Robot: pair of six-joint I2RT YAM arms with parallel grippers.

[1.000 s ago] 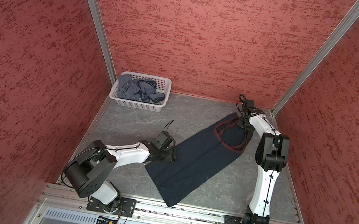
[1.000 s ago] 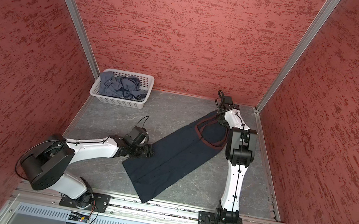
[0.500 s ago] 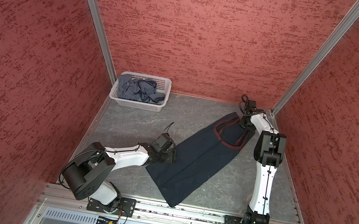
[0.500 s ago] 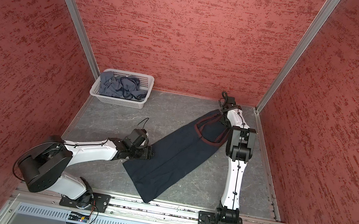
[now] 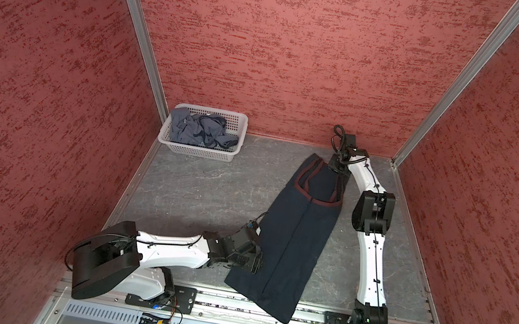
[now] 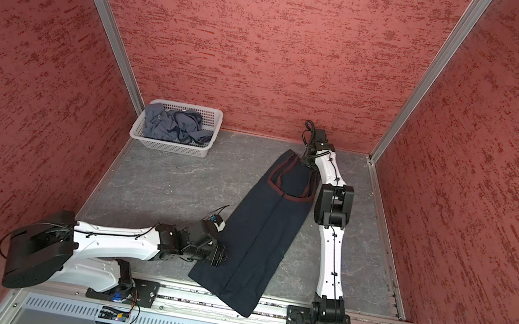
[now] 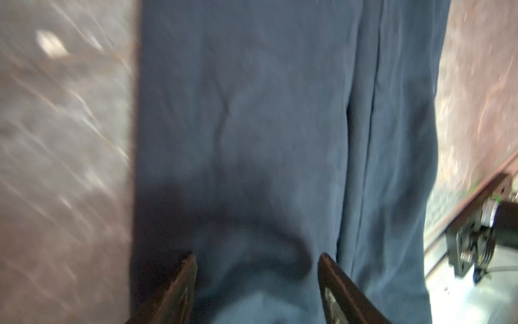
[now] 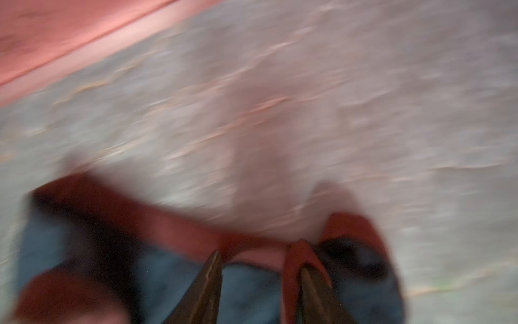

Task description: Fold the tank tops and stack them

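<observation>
The dark navy tank top [image 5: 295, 240] [image 6: 259, 238] with maroon trim lies folded lengthwise in a long strip, straps at the far right and hem hanging over the front rail. My left gripper [image 5: 257, 264] [image 6: 222, 256] [image 7: 256, 261] is open at the strip's left edge near the hem, jaws wide over the navy cloth [image 7: 252, 126]. My right gripper [image 5: 335, 166] [image 6: 308, 162] [image 8: 260, 263] sits at the strap end with its jaws parted. A maroon strap [image 8: 297, 252] drapes over one finger. The grey-blue tank top [image 5: 195, 129] [image 6: 171, 126] lies crumpled in the basket.
A white perforated basket [image 5: 195, 152] [image 6: 168, 147] stands in the far left corner against the red walls. The metal rail [image 5: 227, 302] runs along the front edge with both arm bases on it. Bare grey tabletop [image 5: 196, 188] lies between the basket and the navy strip.
The navy top has swung straighter, its hem sliding right and onto the front rail. My left gripper moved toward the front edge with it. The right jaws have parted.
</observation>
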